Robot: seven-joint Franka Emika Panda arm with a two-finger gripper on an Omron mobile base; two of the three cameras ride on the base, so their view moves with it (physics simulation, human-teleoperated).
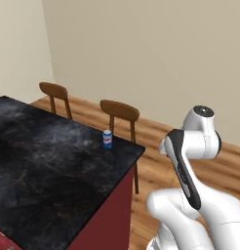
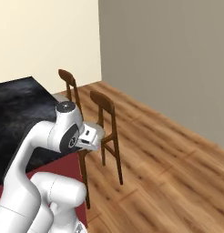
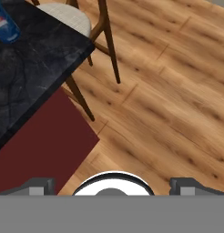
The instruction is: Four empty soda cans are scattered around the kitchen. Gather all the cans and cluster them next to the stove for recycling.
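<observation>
Nearest your hand camera are the two dark fingers (image 3: 113, 185), low in the frame at its left and right corners, spread wide apart and released, with nothing between them but wooden floor (image 3: 168, 91) beyond. What you need to mind is direction: the small blue and white soda can with a silver top (image 3: 4, 25) sits in the upper left corner of the hand view, well apart from the fingers and off to their side, not ahead of them. In the left base view that can (image 1: 108, 138) stands upright, its long axis vertical, on the black marbled table (image 1: 49, 166) close to the right-hand corner, just in front of the nearer brown wooden chair (image 1: 120, 113). The white arm (image 1: 190, 166) rises at the lower right there, folded back from the table. My judgement is that you must swing the hand toward the upper left of its own view before any descent makes sense.
</observation>
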